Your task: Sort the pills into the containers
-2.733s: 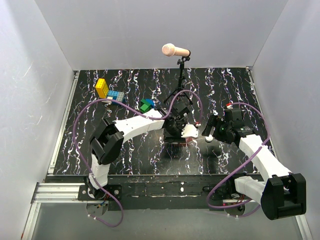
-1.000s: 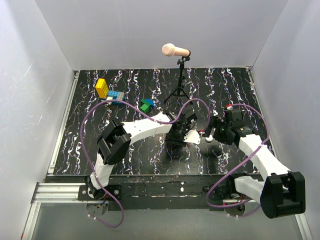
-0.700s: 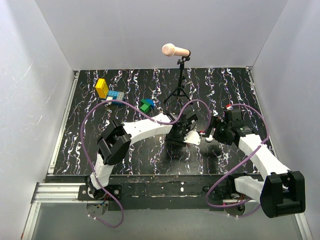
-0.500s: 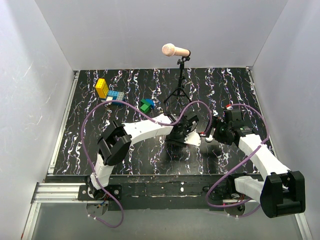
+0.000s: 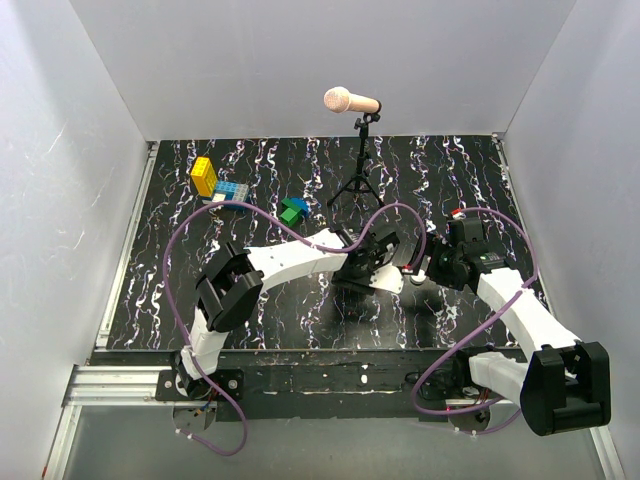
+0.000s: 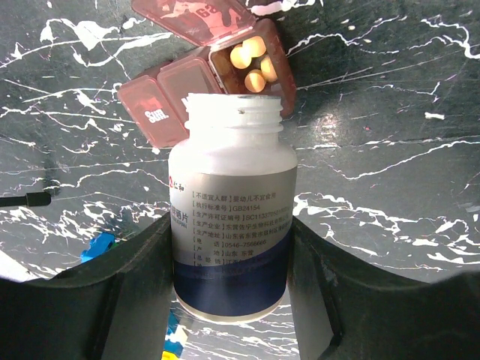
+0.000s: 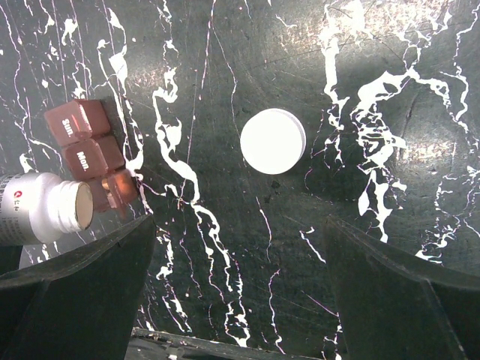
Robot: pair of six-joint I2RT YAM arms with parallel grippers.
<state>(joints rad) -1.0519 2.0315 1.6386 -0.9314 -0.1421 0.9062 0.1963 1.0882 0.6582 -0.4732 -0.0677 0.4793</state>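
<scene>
The pill box (image 6: 187,82) sits at the top of the left wrist picture, on the black table (image 6: 390,112) with white streaks. It is reddish-brown, and one shut lid says "SUN". The flap (image 6: 191,15) at its right end is flipped up. Inside that open part we see a few yellow pills (image 6: 251,64).

Just below the box in that picture is a white bottle (image 6: 231,210) with no top on. Its open mouth points at the open part of the box. We cannot tell if the bottle touches the box. The left gripper (image 6: 229,255) is squeezing the bottle, with one dark finger on each side of it.

In the right wrist picture, the box and bottle are at the left edge. A round white cap (image 7: 273,141) lies flat on the table near the middle, well apart from them. The right gripper (image 7: 240,247) hangs over the table with its jaws spread wide, holding nothing.

In the top picture, both grippers are near the middle. Yellow (image 5: 204,176), blue (image 5: 231,191) and green (image 5: 292,211) toy blocks sit at the upper left. A microphone (image 5: 350,101) stands on a tripod at the back.
</scene>
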